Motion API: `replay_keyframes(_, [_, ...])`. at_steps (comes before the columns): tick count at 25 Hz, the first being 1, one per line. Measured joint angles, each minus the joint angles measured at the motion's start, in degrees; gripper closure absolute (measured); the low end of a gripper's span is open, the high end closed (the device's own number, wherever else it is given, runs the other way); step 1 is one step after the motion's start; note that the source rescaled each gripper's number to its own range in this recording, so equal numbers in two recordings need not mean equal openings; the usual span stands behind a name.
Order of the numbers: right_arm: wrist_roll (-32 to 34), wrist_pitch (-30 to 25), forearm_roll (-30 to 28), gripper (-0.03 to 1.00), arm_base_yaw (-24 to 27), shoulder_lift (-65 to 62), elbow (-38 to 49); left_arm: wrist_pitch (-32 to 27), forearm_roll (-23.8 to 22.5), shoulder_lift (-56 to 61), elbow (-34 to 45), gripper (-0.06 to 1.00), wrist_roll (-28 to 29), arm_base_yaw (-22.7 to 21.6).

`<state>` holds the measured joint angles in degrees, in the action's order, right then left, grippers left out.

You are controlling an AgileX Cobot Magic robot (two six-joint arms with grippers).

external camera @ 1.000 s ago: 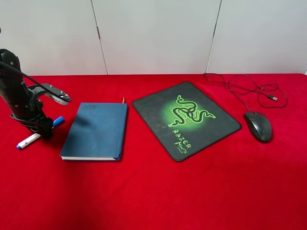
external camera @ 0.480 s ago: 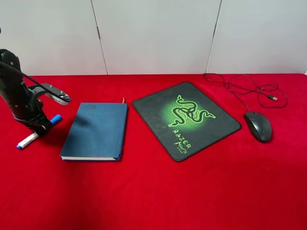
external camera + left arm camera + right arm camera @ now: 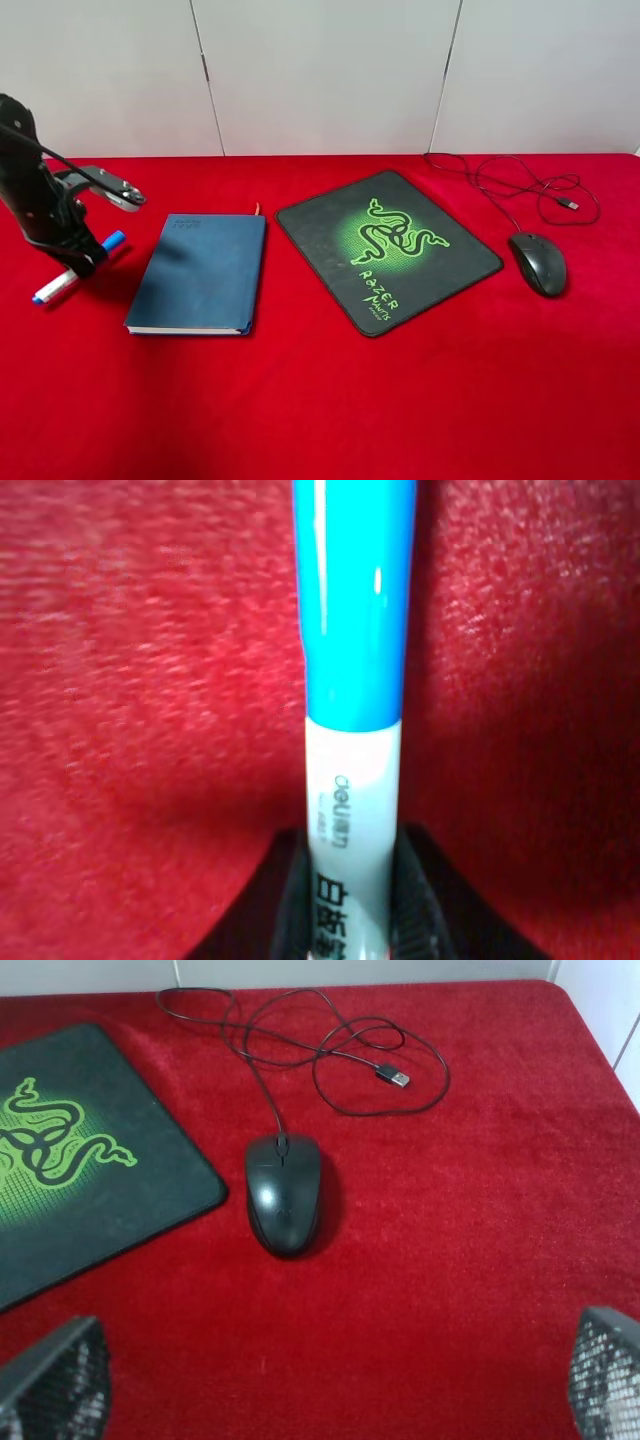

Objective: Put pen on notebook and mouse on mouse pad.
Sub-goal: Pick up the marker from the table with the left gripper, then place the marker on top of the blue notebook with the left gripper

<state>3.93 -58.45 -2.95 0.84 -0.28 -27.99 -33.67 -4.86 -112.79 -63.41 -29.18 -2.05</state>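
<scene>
My left gripper is shut on the pen, a white marker with a blue cap, held slanted just left of the blue notebook. In the left wrist view the black fingers clamp the pen on its white barrel above the red cloth. The black mouse lies to the right of the Razer mouse pad, apart from it. My right gripper stands open, short of the mouse, and is out of the exterior high view.
The mouse cable loops behind the mouse and ends in a USB plug. Red cloth covers the whole table, and a white wall closes the back.
The left gripper has shifted slightly back and up with the pen in it. Notebook, mouse pad and mouse have not moved.
</scene>
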Motion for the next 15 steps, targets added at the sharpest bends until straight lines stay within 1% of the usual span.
replay_keyframes(4, [0.00, 0.00, 0.00, -0.03, 0.00, 0.00, 0.00, -1.77, 0.00, 3.40, -0.17, 0.94, 1.70, 0.00])
replay_keyframes(6, [0.00, 0.00, 0.00, -0.03, 0.00, 0.00, 0.00, -3.19, -0.05, 5.14, -0.17, 0.94, 3.47, 0.00])
replay_keyframes(11, [0.00, 0.00, 0.00, -0.03, 0.00, 0.00, 0.00, -7.91, -0.05, 9.51, -0.17, 0.94, 9.11, 0.49])
replay_keyframes(15, [0.00, 0.00, 0.00, -0.03, 0.00, 0.00, 0.00, -12.10, -0.05, 11.66, -0.17, 0.94, 14.47, 2.77])
